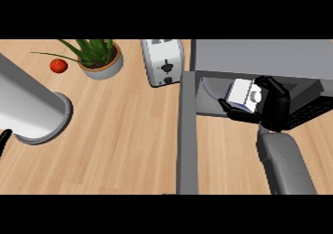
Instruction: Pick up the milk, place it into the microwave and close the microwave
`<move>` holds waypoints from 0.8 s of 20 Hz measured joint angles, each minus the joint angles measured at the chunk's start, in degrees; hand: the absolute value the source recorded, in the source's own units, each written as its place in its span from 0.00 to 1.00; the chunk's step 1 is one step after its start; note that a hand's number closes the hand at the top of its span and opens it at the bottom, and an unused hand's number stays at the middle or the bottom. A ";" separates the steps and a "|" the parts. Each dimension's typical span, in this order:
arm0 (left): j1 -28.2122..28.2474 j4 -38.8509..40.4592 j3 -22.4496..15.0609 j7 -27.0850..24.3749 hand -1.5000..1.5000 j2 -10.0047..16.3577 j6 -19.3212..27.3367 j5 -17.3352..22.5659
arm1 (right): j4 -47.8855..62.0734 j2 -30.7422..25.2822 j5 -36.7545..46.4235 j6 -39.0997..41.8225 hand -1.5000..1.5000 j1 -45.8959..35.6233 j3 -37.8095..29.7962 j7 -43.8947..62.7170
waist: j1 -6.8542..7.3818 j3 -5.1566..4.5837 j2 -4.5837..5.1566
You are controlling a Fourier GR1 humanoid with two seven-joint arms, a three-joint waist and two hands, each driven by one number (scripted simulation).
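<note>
Head view: the right hand (pixel 274 107) is curled round the milk (pixel 242 93), clamped on the tilted carton at the open mouth of the microwave (pixel 264 55), just right of its swung-out door (pixel 187 151). The left hand (pixel 0 142) shows far left of the microwave; whether it is open cannot be told.

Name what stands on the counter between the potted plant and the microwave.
The toaster stands between the potted plant and the microwave; the head view shows it.
</note>
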 measured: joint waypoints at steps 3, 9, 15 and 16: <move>-0.62 0.04 -0.20 0.03 0.00 0.31 0.02 -0.74 | -0.84 -0.08 1.34 -3.20 0.00 0.84 -0.52 -1.96 | 1.03 -0.20 0.38; -1.89 -0.15 -0.76 0.38 0.00 1.07 0.11 -2.45 | -2.55 -1.21 5.63 -7.61 0.00 2.95 -0.51 -4.10 | 2.56 -0.52 0.82; -2.89 0.06 -1.89 0.61 0.00 1.35 -0.17 -3.67 | -4.09 -1.53 7.59 -8.96 0.00 4.74 -0.86 -4.52 | 3.76 -0.92 1.13; -3.20 0.02 -2.23 0.71 0.00 1.30 -0.13 -3.81 | -4.34 -1.37 7.34 -8.84 0.00 5.00 -0.98 -4.53 | 3.93 -0.91 1.17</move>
